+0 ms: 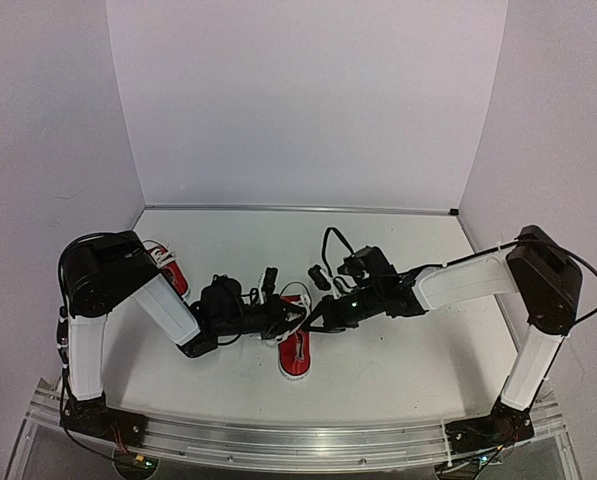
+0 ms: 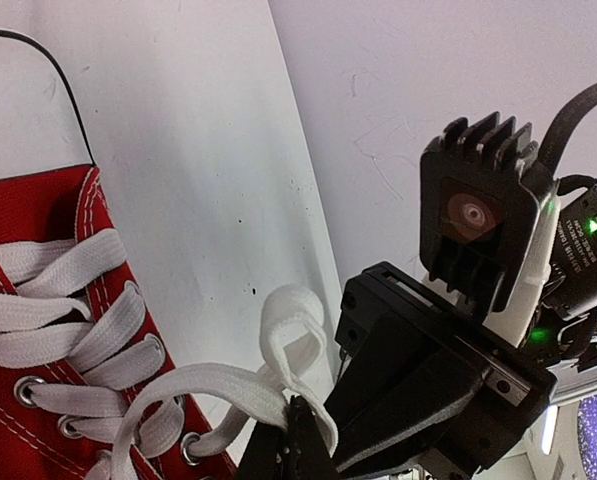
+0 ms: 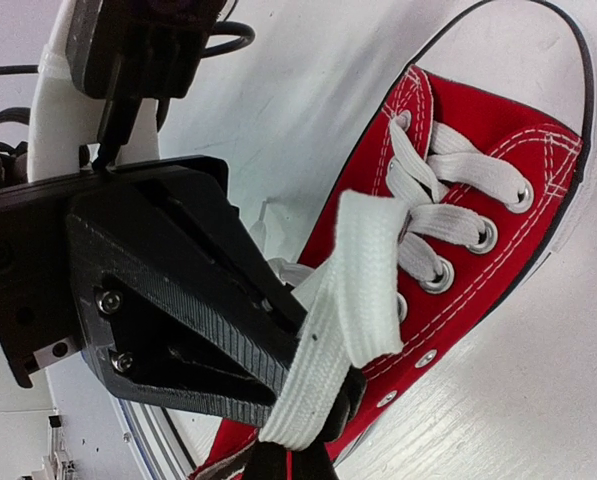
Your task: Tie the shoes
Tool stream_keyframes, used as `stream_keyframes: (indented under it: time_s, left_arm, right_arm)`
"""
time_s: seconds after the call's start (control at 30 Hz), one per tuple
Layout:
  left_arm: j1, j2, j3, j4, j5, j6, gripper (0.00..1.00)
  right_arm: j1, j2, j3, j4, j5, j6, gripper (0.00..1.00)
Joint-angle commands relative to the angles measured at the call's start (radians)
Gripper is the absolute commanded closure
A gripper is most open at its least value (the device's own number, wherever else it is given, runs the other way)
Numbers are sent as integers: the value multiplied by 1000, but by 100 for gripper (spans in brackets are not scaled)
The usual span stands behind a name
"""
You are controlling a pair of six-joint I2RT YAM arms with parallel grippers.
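Note:
One red shoe [image 1: 296, 352] lies mid-table, toe toward the near edge, with both grippers meeting over its laced opening. My left gripper [image 1: 281, 320] is shut on a folded loop of white lace [image 2: 290, 335], pinched at its fingertips [image 2: 296, 418] beside the shoe's eyelets [image 2: 48, 330]. My right gripper [image 1: 320, 315] is shut on another flat loop of white lace [image 3: 353, 290], clamped at the bottom of its view [image 3: 300, 452] over the shoe [image 3: 478, 215]. The two grippers are almost touching. The second red shoe [image 1: 174, 274] sits at the left, partly hidden behind my left arm.
A small black wrist camera is mounted on the arm just behind the grippers. Cables loop above both wrists. White walls close in the back and both sides. A metal rail [image 1: 298, 435] runs along the near edge.

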Motion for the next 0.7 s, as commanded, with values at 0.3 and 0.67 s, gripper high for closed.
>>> stream_keyframes:
  time_s: [0.3,0.67]
  left_arm:
    - [6,-112,-12,-76,-26,73,67]
    - [11,-356,32,-650,-129,316,46]
  right_arm:
    - [4,-52,0,11,34,-25,100]
    - [4,-48,-3,10,32,-24,100]
